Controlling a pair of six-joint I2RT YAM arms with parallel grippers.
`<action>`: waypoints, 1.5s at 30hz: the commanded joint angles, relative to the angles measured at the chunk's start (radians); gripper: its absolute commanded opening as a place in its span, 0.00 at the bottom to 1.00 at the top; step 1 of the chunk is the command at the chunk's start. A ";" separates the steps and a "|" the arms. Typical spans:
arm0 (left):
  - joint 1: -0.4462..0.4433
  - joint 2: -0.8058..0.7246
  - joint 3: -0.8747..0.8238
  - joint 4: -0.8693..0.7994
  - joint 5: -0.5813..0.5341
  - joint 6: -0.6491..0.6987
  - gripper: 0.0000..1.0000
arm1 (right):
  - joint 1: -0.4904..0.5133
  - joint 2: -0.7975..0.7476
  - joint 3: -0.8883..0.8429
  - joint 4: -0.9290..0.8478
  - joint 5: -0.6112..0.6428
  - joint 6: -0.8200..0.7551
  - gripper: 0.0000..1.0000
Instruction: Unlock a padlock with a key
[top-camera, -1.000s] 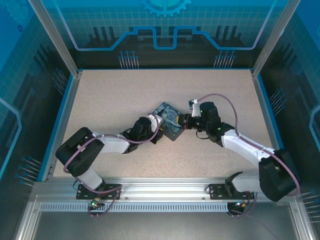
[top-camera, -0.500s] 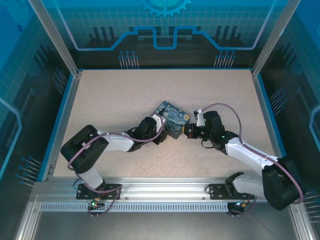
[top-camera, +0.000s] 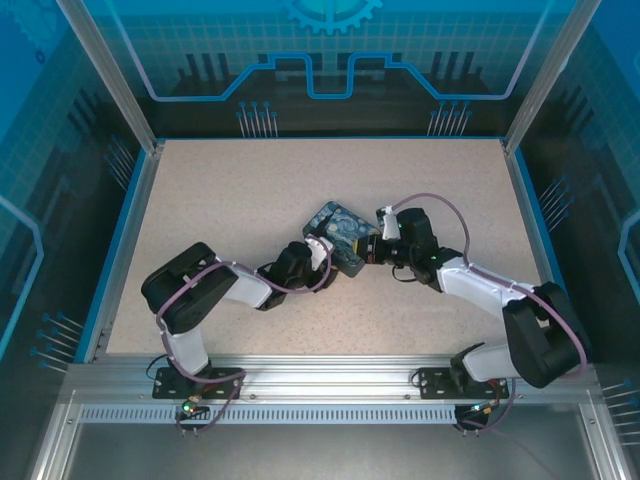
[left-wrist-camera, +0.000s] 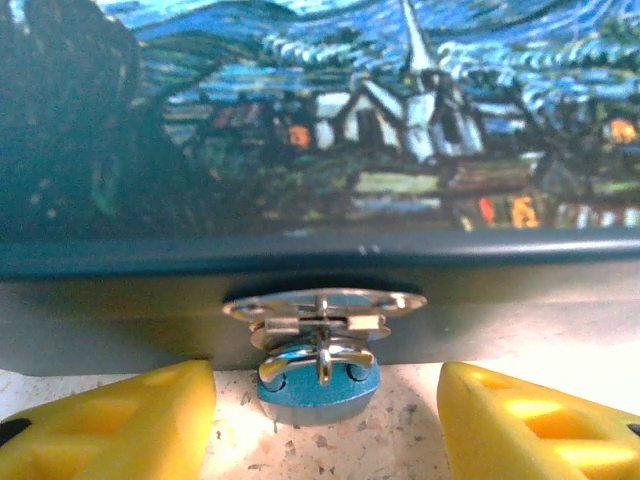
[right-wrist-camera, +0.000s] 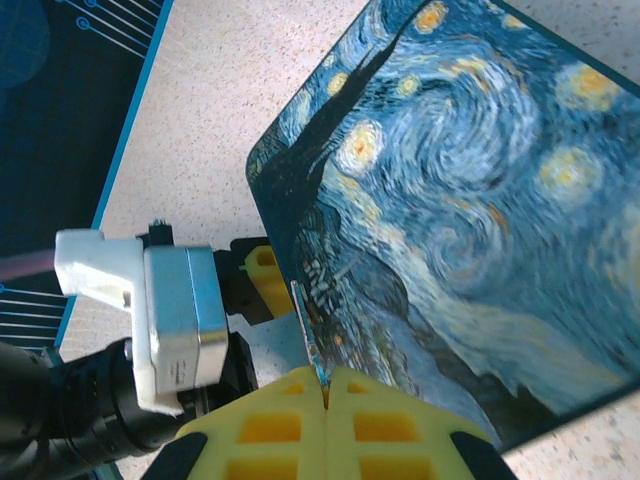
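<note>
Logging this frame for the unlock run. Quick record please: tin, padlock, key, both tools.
tin: lying on table, between the two tools
padlock: small metal piece at tin's front wall, low by the table
key: thin blade pinched in right tool, running by tin's edge
left tool: open, fingers either side of padlock, apart from it
right tool: shut on key

Blue swirls, yellow stars on the tin (right-wrist-camera: 470, 200) (yellow left gripper (left-wrist-camera: 325, 415), beige-speckled table (top-camera: 230, 200)).
</note>
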 joint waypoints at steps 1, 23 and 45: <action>0.000 0.016 -0.016 0.086 -0.021 0.046 0.63 | 0.006 0.065 0.067 0.029 -0.040 0.016 0.00; 0.001 0.123 -0.077 0.374 -0.013 0.156 0.72 | -0.010 0.310 0.154 -0.050 -0.030 0.115 0.00; 0.043 0.143 -0.062 0.378 0.123 0.115 0.35 | -0.005 0.284 0.156 -0.070 -0.039 0.082 0.00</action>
